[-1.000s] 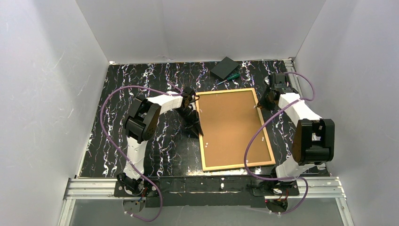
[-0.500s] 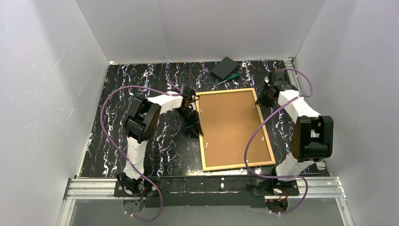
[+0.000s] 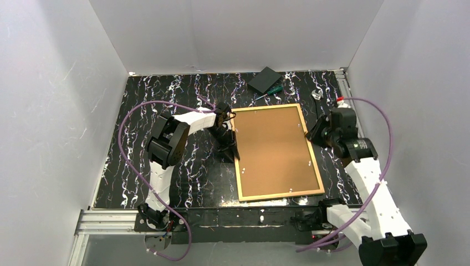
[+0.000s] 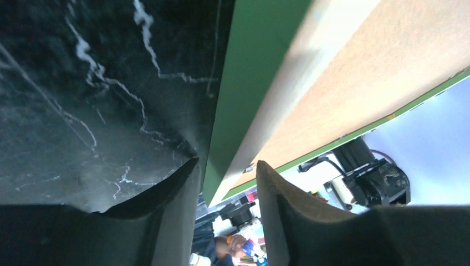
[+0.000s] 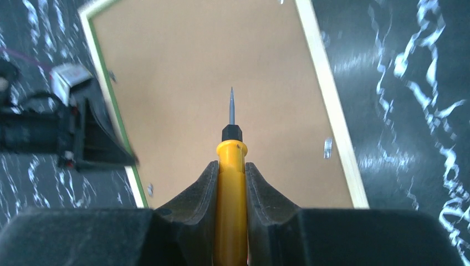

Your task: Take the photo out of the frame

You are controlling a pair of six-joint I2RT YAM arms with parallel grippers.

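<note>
The frame lies face down on the black marbled table, its brown backing board facing up. The photo is hidden under that board. My left gripper is at the frame's left rail. In the left wrist view its fingers straddle the green edge, with a gap showing beside the right finger. My right gripper hovers by the right rail, shut on a yellow-handled screwdriver. The screwdriver's thin tip points over the board.
A black box and a green screwdriver lie at the back, beyond the frame. A wrench sits at the back right. Small metal tabs dot the frame's inner rim. White walls close in on three sides.
The right arm swung back toward its base, carrying the screwdriver from the frame's far right corner to a spot nearer along the right rail. The left jaws widened slightly. The frame stayed put.
</note>
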